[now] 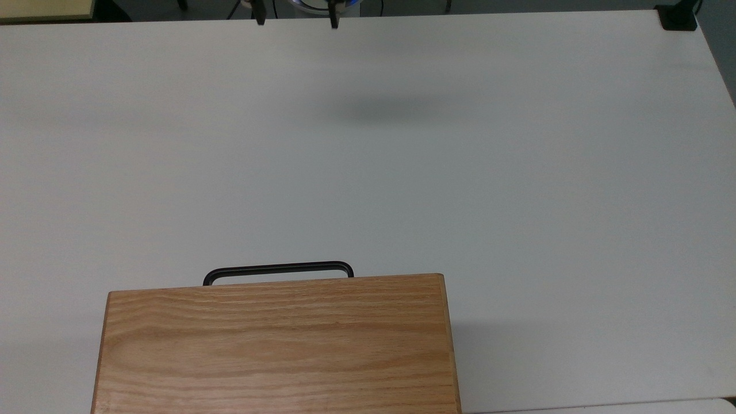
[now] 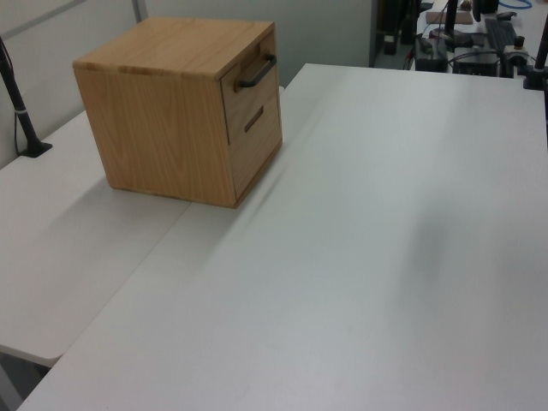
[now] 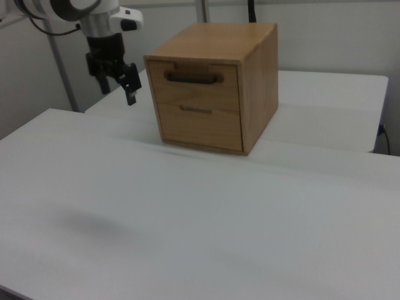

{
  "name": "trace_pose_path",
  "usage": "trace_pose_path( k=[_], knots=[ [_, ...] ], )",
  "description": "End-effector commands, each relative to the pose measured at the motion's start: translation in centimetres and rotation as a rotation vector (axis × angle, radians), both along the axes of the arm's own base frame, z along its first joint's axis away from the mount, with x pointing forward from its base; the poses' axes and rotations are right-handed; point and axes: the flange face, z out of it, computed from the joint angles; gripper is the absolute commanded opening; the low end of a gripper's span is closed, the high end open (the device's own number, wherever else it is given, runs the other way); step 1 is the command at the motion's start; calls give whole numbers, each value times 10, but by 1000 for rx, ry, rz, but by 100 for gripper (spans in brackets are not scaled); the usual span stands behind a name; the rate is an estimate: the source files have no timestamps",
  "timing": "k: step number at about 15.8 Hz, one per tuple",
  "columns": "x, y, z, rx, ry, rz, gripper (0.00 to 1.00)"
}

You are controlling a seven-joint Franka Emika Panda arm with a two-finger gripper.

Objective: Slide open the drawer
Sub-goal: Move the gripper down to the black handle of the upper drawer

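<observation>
Drawer (image 3: 195,81): upper front panel of an oak cabinet (image 3: 215,44), fitted with a black bar handle (image 3: 193,77); shut flush, not yet slid out. Top view: cabinet (image 1: 276,345) at the bottom edge of the white counter (image 1: 402,172), handle (image 1: 278,269) jutting toward the far side; two dark fingertips (image 1: 260,17) of the gripper (image 1: 296,16) at the top edge, set apart, well away from the handle. Left view: cabinet (image 2: 180,111) at the left view's upper left, drawer (image 2: 253,77) closed, handle (image 2: 256,72) untouched, a second shallower pull below it. Right view: gripper (image 3: 119,78) hangs above the counter (image 3: 187,219) at the right view's left, near the cabinet front but apart from it, jaws spread open and holding nothing. Status: task unstarted; approach, grasp of handle and outward pull all remain, by present judgement.
</observation>
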Motion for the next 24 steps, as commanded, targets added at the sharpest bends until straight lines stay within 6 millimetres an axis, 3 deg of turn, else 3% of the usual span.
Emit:
trace_pose_path(
  k=[1, 5, 7, 12, 16, 19, 21, 24],
  knots=[
    [16, -23, -5, 103, -124, -409, 100],
    [39, -46, -13, 218, -256, -841, 100],
    [49, -48, -19, 256, -281, -949, 100],
    [86, -48, -51, 338, -349, -1130, 100],
    [118, -42, -73, 357, -414, -1212, 91],
    [144, -22, -100, 310, -433, -1246, 85],
    [161, -15, -109, 329, -477, -1262, 84],
    [170, -8, -114, 354, -527, -1257, 84]
  ],
)
